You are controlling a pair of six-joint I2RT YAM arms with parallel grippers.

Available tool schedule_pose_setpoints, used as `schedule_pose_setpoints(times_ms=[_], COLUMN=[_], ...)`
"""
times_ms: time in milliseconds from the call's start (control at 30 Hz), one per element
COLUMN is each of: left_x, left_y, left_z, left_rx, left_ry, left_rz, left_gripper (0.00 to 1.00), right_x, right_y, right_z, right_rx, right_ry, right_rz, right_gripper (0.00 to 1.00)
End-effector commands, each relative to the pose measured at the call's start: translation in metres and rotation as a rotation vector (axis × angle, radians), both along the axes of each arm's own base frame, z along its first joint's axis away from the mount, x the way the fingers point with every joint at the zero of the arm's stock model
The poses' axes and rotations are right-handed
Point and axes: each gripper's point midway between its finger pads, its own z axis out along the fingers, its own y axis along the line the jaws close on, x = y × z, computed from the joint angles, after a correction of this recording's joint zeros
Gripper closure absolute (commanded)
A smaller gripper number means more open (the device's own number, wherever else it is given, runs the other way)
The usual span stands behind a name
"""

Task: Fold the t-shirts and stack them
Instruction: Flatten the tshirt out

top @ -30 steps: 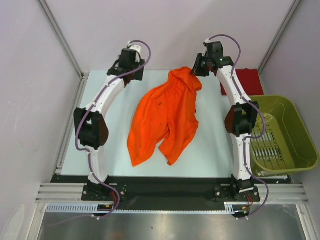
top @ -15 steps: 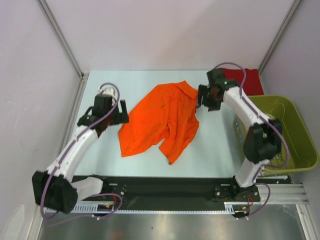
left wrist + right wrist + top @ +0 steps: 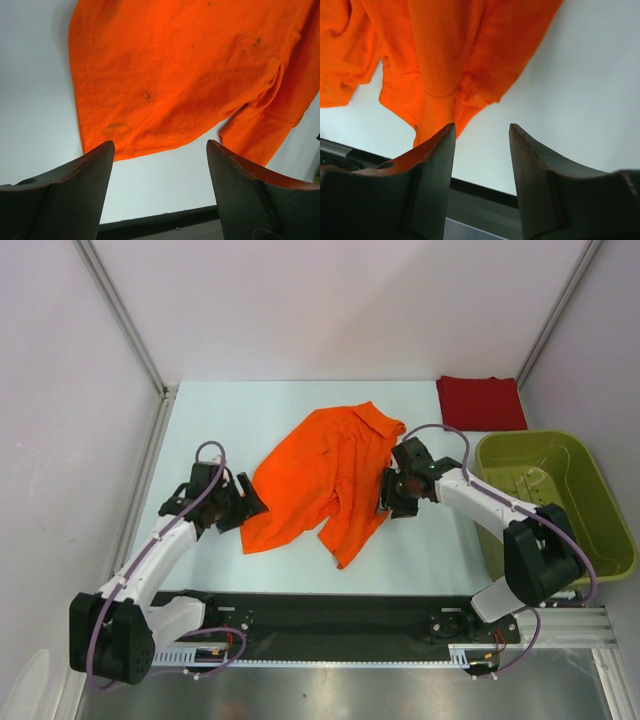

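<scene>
Orange t-shirt: soft matt cloth, creased, small dark specks noted on surface. Dark red t-shirt, at far right corner of tabletop: matt cloth, seen lying smooth. Tabletop: pale, smooth, faint sheen. Basket: olive plastic, slightly glossy. Left gripper and right gripper: dark matt plastic, edges scuffed.

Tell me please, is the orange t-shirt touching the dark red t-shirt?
Apart. The top external view shows it: the orange t-shirt lies spread in the middle, the dark red t-shirt folded at the far right, with bare table between them.
</scene>
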Motion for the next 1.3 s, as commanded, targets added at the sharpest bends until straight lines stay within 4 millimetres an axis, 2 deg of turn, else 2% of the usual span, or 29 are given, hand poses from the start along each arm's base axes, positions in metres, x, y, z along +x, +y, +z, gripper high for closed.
schedule_pose_setpoints(times_ms=[0, 67, 100, 167, 200, 300, 433, 467, 533, 567, 600, 667, 700, 767, 800, 833, 867, 900, 967, 1000, 1033, 1067, 1100, 1133, 1233, 1267], left_x=[-0.001, 0.002, 0.001, 0.001, 0.001, 0.012, 0.019, 0.02, 0.021, 0.02, 0.019, 0.017, 0.013, 0.01, 0.007, 0.006, 0.005, 0.003, 0.002, 0.001, 0.001, 0.001, 0.0, 0.0, -0.004, -0.007], left_y=[-0.015, -0.018, -0.018, -0.022, -0.023, -0.018, 0.001, 0.006, 0.008, 0.008, 0.007, 0.002, -0.001, -0.005, -0.007, -0.007, -0.007, -0.006, -0.004, -0.002, -0.001, 0.001, 0.001, 0.001, 0.002, 0.001], left_z=[-0.011, -0.016, -0.019, -0.02, -0.018, -0.003, 0.009, 0.01, 0.016, 0.017, 0.018, 0.017, 0.013, 0.011, 0.008, 0.008, 0.007, 0.005, 0.004, 0.005, 0.003, 0.003, 0.002, 0.001, -0.005, -0.007], left_rx=[-0.141, -0.173, -0.175, -0.18, -0.179, -0.126, -0.014, 0.012, 0.031, 0.033, 0.028, 0.002, -0.019, -0.045, -0.056, -0.057, -0.055, -0.049, -0.036, -0.029, -0.023, -0.022, -0.021, -0.024, -0.026, -0.031], left_ry=[0.051, 0.058, 0.067, 0.083, 0.084, 0.046, 0.022, 0.02, 0.004, -0.005, -0.015, -0.02, -0.01, -0.009, -0.001, -0.002, 0.003, 0.012, 0.023, 0.026, 0.034, 0.042, 0.051, 0.057, 0.078, 0.085], left_rz=[0.061, 0.087, 0.089, 0.06, 0.043, 0.019, 0.046, 0.055, 0.044, 0.035, 0.029, 0.011, 0.0, -0.002, -0.01, -0.011, -0.015, -0.015, -0.013, -0.007, 0.005, 0.02, 0.029, 0.039, 0.056, 0.053], left_gripper=[0.2, 0.2, 0.21, 0.19, 0.18, 0.01, 0.0, 0.0, 0.0, 0.0, 0.0, 0.02, 0.03, 0.06, 0.07, 0.07, 0.07, 0.07, 0.07, 0.06, 0.05, 0.04, 0.04, 0.03, 0.05, 0.05], right_x=[0.022, 0.024, 0.024, 0.023, 0.023, 0.015, 0.025, 0.026, 0.029, 0.03, 0.026, 0.02, 0.011, -0.001, -0.01, -0.015, -0.017, -0.011, -0.002, 0.018, 0.019, 0.028, 0.041, 0.041, 0.044, 0.041], right_y=[0.016, 0.018, 0.019, 0.02, 0.02, 0.02, 0.029, 0.025, 0.009, 0.002, -0.017, -0.034, -0.044, -0.062, -0.069, -0.067, -0.065, -0.056, -0.029, -0.009, 0.017, 0.028, 0.041, 0.049, 0.047, 0.042], right_z=[-0.002, -0.011, -0.022, -0.028, -0.03, -0.041, -0.045, -0.051, -0.05, -0.044, -0.042, -0.031, -0.016, -0.003, 0.012, 0.017, 0.02, 0.027, 0.028, 0.036, 0.023, 0.023, 0.036, 0.03, 0.053, 0.058], right_rx=[0.046, 0.042, 0.031, 0.015, 0.007, -0.017, 0.0, -0.037, -0.117, -0.137, -0.21, -0.263, -0.282, -0.343, -0.342, -0.327, -0.309, -0.272, -0.178, -0.093, -0.003, 0.054, 0.104, 0.124, 0.118, 0.102], right_ry=[-0.036, -0.016, 0.011, 0.036, 0.045, 0.066, 0.044, 0.054, 0.049, 0.032, 0.032, 0.021, 0.008, -0.023, -0.042, -0.047, -0.051, -0.08, -0.093, -0.14, -0.054, -0.025, -0.028, 0.016, -0.054, -0.072], right_rz=[-0.009, -0.016, -0.02, -0.029, -0.032, -0.046, -0.036, -0.04, -0.046, -0.052, -0.064, -0.065, -0.063, -0.048, -0.043, -0.02, -0.011, -0.008, 0.01, 0.007, 0.052, 0.045, 0.055, 0.076, 0.126, 0.14], right_gripper=[0.47, 0.48, 0.5, 0.55, 0.58, 0.59, 0.58, 0.59, 0.83, 1.0, 1.0, 1.0, 1.0, 1.0, 0.99, 0.98, 0.97, 0.96, 0.92, 0.86, 0.8, 0.71, 0.7, 0.68, 0.54, 0.44])
